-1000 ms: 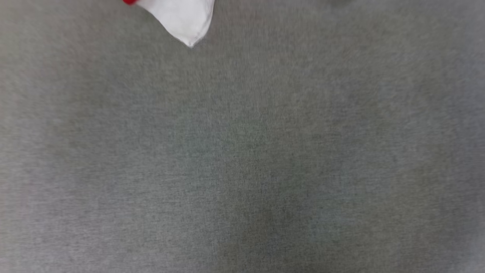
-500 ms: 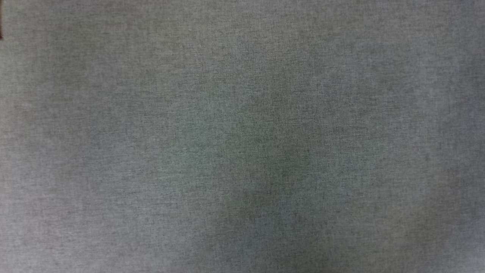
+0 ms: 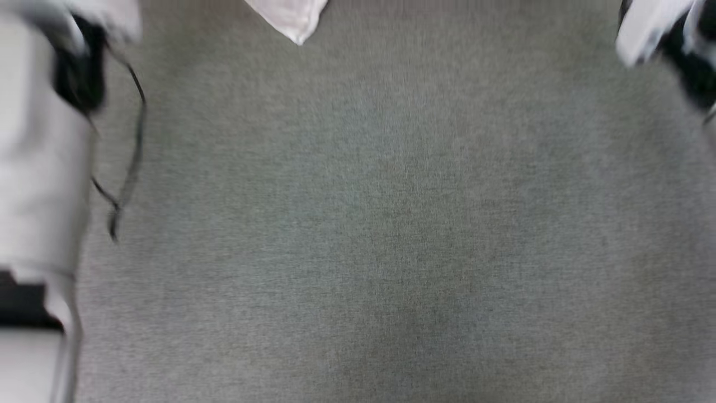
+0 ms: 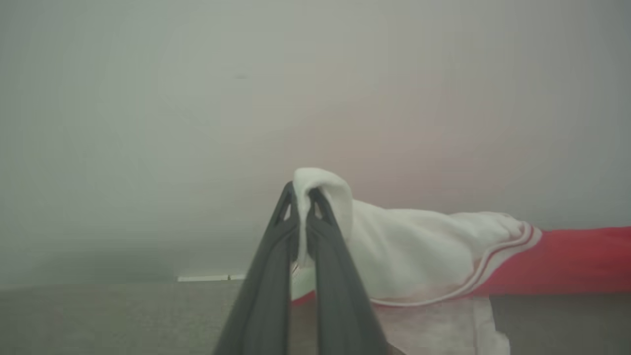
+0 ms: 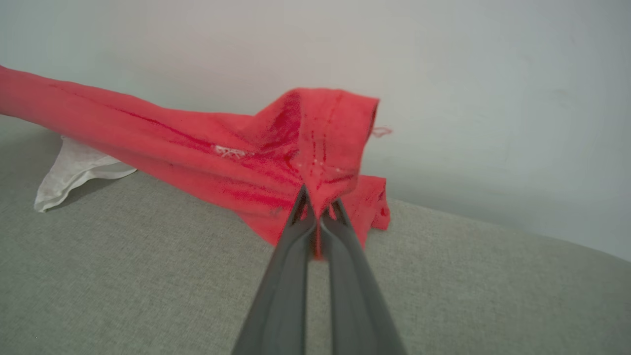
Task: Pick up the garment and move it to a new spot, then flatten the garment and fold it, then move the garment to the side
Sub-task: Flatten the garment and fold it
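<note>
The garment hangs lifted off the grey surface, stretched between both grippers. In the left wrist view my left gripper (image 4: 301,195) is shut on a fold of its white sleeve (image 4: 419,251), whose red-striped trim and red body trail to the right. In the right wrist view my right gripper (image 5: 318,197) is shut on a bunched edge of the red body (image 5: 197,148); a white sleeve (image 5: 69,172) droops onto the surface at the far left. In the head view a white sleeve tip (image 3: 291,19) hangs in from the top edge.
Grey woven cloth (image 3: 391,224) covers the surface below. My pale left forearm (image 3: 39,168) with a loose black cable (image 3: 131,162) stands along the left edge; the right arm (image 3: 671,39) shows at the top right corner. A pale wall (image 5: 493,74) rises behind the surface.
The head view has changed because the arms moved down. The white sleeve tip left the picture half a second ago and is back at the top edge. Both arms now show at the sides.
</note>
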Robot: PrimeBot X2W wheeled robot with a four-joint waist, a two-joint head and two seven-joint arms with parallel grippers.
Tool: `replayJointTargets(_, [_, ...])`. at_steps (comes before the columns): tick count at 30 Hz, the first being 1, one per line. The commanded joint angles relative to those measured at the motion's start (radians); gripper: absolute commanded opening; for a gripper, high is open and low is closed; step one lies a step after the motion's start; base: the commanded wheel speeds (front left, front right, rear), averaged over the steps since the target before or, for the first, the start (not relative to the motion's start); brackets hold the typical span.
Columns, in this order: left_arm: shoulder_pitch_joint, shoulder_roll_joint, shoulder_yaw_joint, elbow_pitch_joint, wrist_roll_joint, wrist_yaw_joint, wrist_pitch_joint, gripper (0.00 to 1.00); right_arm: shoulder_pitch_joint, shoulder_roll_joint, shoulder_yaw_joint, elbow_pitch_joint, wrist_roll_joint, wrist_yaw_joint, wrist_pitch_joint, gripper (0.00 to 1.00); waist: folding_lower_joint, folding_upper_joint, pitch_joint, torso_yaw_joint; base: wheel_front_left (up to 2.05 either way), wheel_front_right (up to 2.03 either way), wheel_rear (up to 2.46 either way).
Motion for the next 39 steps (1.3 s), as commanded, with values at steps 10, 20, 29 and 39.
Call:
replayJointTargets(10, [0.591,0.035,0.025,-0.199,-0.040,-0.008,0.001,0.00,0.403,-0.082,0.118,-0.093,0.134,-0.001,-0.044,0.00,-0.0001,-0.0001,-0.293,0.028,0.00,0.00,0.00])
replayJointTargets(20, [1.091,0.069,0.061,-0.526,-0.138,0.119,0.135,0.00,0.787,-0.153,0.092,-0.236,0.179,-0.001,-0.064,0.00,-0.0001,-0.0001,-0.492,0.051,0.00,0.00,0.00])
replayJointTargets(29, [1.447,0.128,0.120,-0.913,-0.199,0.294,0.271,0.00,1.117,-0.170,-0.109,-0.407,0.119,-0.002,-0.029,0.00,-0.0001,-0.0001,-0.563,0.072,0.00,0.00,0.00])
replayJointTargets(39, [1.595,0.154,0.146,-1.158,-0.207,0.402,0.343,0.00,1.400,-0.069,-0.382,-0.679,-0.009,-0.002,0.142,0.00,-0.0001,-0.0001,-0.553,0.068,0.00,0.00,0.00])
